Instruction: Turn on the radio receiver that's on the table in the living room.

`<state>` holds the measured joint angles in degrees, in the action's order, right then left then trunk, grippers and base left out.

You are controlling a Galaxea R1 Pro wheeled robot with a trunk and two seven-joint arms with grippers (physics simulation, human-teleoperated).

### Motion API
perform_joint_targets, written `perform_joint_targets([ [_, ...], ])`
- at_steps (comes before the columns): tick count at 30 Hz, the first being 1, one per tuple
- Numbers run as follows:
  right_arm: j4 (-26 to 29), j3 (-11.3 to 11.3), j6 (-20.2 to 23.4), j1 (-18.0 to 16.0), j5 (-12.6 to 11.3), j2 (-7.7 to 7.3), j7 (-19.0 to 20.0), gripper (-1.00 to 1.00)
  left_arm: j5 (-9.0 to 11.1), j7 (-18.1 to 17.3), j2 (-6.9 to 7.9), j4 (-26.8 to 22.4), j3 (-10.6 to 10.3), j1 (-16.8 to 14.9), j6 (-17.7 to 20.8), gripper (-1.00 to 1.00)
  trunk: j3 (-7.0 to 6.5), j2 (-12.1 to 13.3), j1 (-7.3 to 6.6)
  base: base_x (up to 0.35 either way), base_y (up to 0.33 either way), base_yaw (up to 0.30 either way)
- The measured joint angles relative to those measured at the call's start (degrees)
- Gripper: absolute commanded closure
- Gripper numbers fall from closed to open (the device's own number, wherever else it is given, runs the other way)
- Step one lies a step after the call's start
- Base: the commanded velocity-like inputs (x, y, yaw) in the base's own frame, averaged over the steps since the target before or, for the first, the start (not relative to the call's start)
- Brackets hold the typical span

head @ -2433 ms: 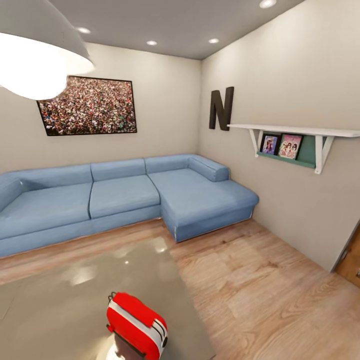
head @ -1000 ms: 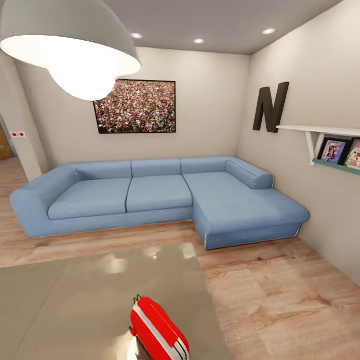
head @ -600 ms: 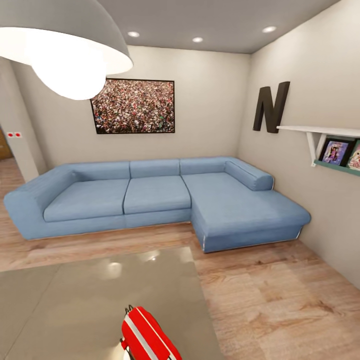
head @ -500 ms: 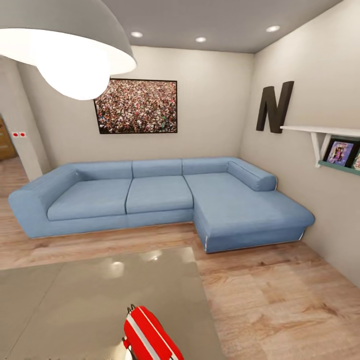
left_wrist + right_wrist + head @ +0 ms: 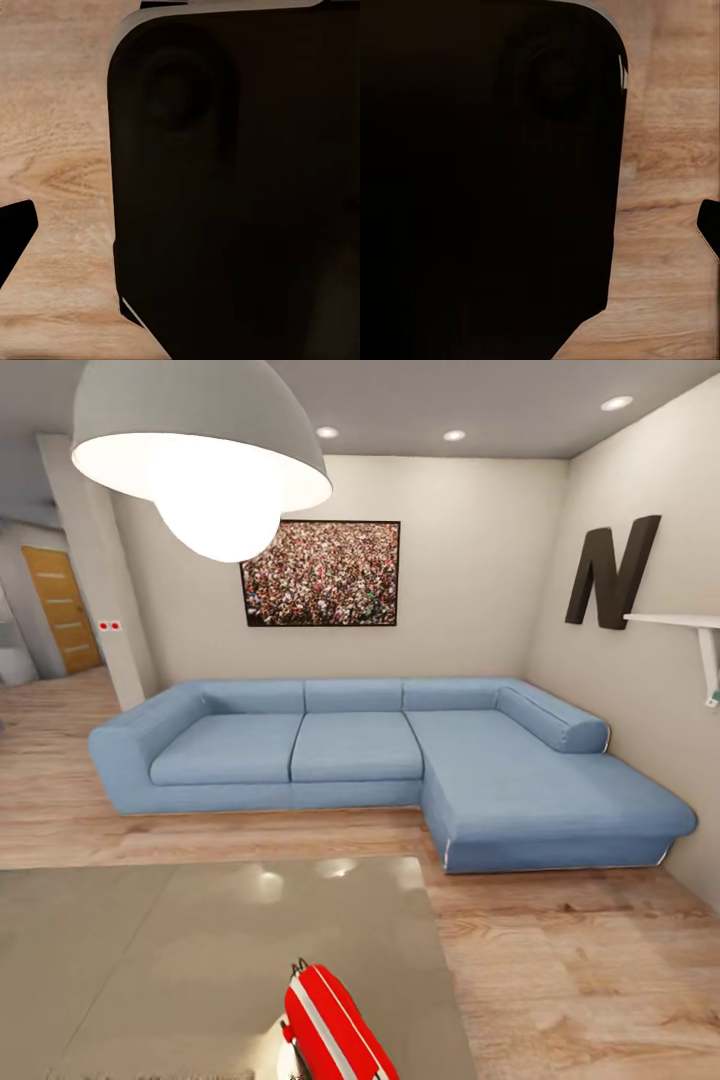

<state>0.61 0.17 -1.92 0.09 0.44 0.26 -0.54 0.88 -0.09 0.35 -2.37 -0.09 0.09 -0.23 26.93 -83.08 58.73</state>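
Red radio receiver [image 5: 333, 1028], frame-cropped

camera: panned left since the earliest picture; whole view shifted right
doorway: orange door [image 5: 62, 605] and hall now in view at far left
shelf [image 5: 680, 622]: almost off the right edge, framed pictures gone from view
radio receiver [image 5: 335, 1028]: now further right in view, on the table [image 5: 150, 950], cut by the bottom edge
lamp [image 5: 200, 450]: now in frame except its top

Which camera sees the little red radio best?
The head view. The red radio receiver sits on the grey table at the picture's bottom edge, partly cut off. Both wrist views look at a big dark shape over wood plank floor, with nothing red in them.
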Motion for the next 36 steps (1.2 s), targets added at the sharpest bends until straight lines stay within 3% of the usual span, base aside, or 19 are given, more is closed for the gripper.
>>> perform_joint_targets([
  [10, 0.0, 0.0, -0.01, 0.0, -0.01, -0.08, 0.01, -1.0, 0.0, 0.0, 0.0, -0.01, -0.01, 0.0, 0.05, -1.0, 0.0, 0.0, 0.0, 0.015, 0.0, 0.084],
  [23, 0.0, 0.0, -0.01, 0.0, 0.0, -0.08, 0.01, -1.0, 0.41, 0.0, 0.06, -0.01, -0.05, 0.0, 0.05, -1.0, 0.0, 0.0, 0.0, 0.248, 0.0, 0.002],
  [36, 0.0, -0.08, -0.01, 0.0, -0.08, -0.3, -0.06, -1.0, 0.44, 0.0, 0.0, -0.01, 0.0, 0.0, 0.01, -1.0, 0.0, 0.0, 0.0, 0.018, 0.0, 0.0],
])
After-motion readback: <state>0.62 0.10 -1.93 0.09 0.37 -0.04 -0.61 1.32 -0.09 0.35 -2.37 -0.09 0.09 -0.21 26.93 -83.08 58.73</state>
